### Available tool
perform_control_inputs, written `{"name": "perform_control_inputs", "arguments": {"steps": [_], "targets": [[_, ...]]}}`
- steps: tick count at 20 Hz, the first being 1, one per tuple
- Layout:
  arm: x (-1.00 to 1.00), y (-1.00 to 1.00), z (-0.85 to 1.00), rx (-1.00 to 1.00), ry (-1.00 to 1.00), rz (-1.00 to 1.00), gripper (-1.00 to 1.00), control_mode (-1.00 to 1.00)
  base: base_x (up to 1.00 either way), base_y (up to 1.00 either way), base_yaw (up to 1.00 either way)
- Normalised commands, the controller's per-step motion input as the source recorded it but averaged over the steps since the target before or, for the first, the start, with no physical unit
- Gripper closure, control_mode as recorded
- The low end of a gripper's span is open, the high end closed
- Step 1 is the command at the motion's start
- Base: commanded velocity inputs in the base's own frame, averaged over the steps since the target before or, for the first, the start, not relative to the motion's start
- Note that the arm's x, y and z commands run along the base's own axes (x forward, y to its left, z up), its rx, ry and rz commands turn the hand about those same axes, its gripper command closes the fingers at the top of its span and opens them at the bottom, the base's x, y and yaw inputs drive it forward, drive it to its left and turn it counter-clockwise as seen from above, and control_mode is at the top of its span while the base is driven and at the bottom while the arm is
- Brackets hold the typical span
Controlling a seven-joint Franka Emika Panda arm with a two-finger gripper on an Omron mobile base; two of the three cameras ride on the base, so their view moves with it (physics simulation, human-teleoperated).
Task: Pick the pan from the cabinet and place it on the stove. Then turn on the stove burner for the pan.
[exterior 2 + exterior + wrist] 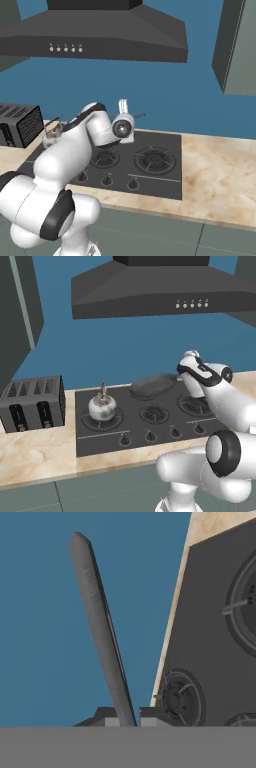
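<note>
A marbled beige counter (40,451) is backed by a flat blue wall (115,346); the black stove (125,428) is set into the counter below the pincer. A dark angular range hood (160,293) is hung well above the pincer. Grey-green cabinet (240,47) panels are seen high up to either side, well apart from the pincer.

In the left base view the pincer (176,372) is held over the rear of the stove, and the pan (152,386) is seen just beside it, tilted at the back centre of the cooktop; contact with the burner there cannot be told. In the hand view the two finger tips (107,718) are pressed together on the pan's long thin handle (97,627), which runs straight away from the pincer against the wall.

A shiny silver kettle (102,405) is stood on the left burner, well off to the pincer's side. A boxy grey toaster (34,403) is set on the counter beyond it, further still. A row of small round knobs (150,436) is lined along the stove's front edge, nearer the base than the pincer. Ringed burner grates (152,160) are seen on the matte cooktop.
</note>
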Motion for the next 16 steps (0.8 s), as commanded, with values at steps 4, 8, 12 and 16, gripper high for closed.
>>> {"name": "perform_control_inputs", "arguments": {"steps": [4, 8, 12, 16], "targets": [[0.30, -0.10, 0.00, -0.01, 0.06, 0.01, 1.00, -1.00, 0.00, 0.00, 0.00], [0.39, -0.05, -0.05, -0.02, 0.04, 0.04, 1.00, -1.00, 0.00, 0.00, 0.00], [0.43, 0.00, -0.10, -0.01, 0.03, 0.05, 1.00, -1.00, 0.00, 0.00, 0.00], [0.35, 0.00, -0.39, 0.00, -0.04, 0.08, 1.00, -1.00, 0.00, 0.00, 0.00]]}}
